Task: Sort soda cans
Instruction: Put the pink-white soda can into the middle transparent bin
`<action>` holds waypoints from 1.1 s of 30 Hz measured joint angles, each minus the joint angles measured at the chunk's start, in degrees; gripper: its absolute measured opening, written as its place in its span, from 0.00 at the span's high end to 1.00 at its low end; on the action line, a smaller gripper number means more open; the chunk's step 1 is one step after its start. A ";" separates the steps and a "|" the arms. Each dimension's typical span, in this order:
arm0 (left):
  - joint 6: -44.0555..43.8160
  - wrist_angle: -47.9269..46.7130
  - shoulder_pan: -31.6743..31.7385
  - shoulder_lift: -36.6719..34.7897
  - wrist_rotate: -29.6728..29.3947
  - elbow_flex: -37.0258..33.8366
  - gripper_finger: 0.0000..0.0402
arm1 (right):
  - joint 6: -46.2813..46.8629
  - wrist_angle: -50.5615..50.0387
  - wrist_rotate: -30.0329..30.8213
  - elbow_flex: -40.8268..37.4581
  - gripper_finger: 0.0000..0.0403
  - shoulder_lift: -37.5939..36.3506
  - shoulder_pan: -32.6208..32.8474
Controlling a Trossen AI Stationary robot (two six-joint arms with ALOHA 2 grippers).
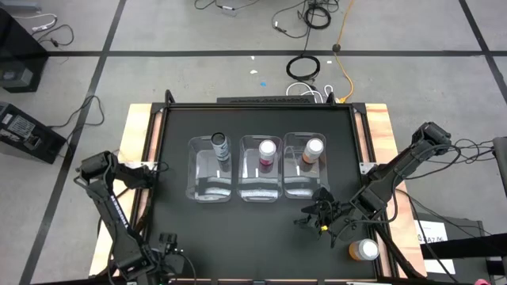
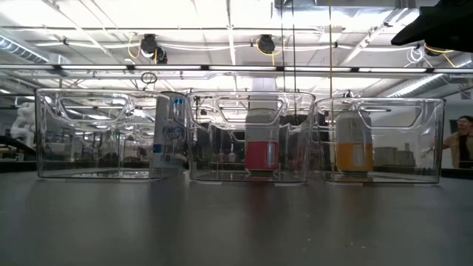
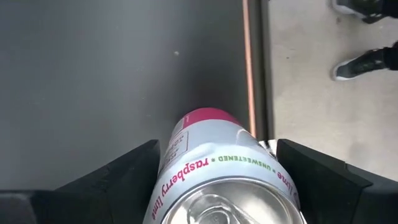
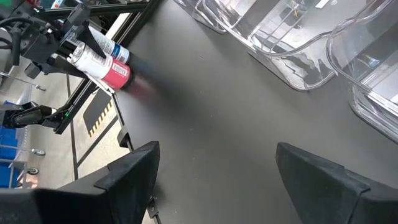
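The pink can (image 3: 227, 174) sits between the left gripper's (image 3: 217, 180) two dark fingers near the table's front left corner, top toward the wrist, body angled down at the black table (image 1: 253, 237); the right wrist view shows it (image 4: 102, 65) clamped around its side, so the fingers are closed on it. A thin-walled can like this is probably light and stiff but smooth and easily dented; a hold across the middle of the wall, firm without crushing, looks safest, since the round side could slip or roll. Its likely place is the middle bin (image 1: 261, 190), where another pink can (image 1: 267, 152) stands; a grey can (image 1: 220, 146) stands in the left bin (image 1: 207, 190), an orange can (image 1: 312, 152) in the right bin (image 1: 303, 188); a second orange can (image 1: 364, 250) waits at the table's right edge. The right gripper (image 4: 217, 180) hangs empty, fingers spread wide, just beside that can.
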 joint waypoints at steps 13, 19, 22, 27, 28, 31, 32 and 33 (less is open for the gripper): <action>-1.36 -3.98 -0.09 0.04 -1.74 -0.11 0.18 | -0.90 -0.02 0.01 0.00 0.22 0.00 0.00; -1.33 -3.84 -0.04 0.04 -1.78 -0.11 0.18 | -0.84 -0.02 0.00 0.00 0.22 0.00 0.00; -1.32 -3.78 -0.04 0.04 -1.81 -0.11 0.18 | -0.65 -0.02 0.00 0.00 0.22 0.00 -0.01; -1.27 -3.69 -0.04 0.04 -1.90 -0.11 0.21 | -0.61 -0.02 0.00 0.00 0.22 0.00 -0.02; -1.14 -3.67 -0.04 0.04 -1.92 -0.11 0.23 | -0.59 -0.02 0.00 0.00 0.22 0.00 -0.02; -0.86 -3.66 -0.04 0.04 -1.94 -0.09 0.28 | -0.49 -0.02 0.00 0.00 0.22 0.00 -0.02; -0.84 -3.66 -0.04 0.01 -1.95 -0.09 0.29 | -0.48 -0.02 0.01 0.00 0.22 0.00 -0.02; -0.86 -3.66 -0.04 0.01 -1.99 -0.09 0.29 | -0.48 -0.02 0.00 0.00 0.22 0.00 0.00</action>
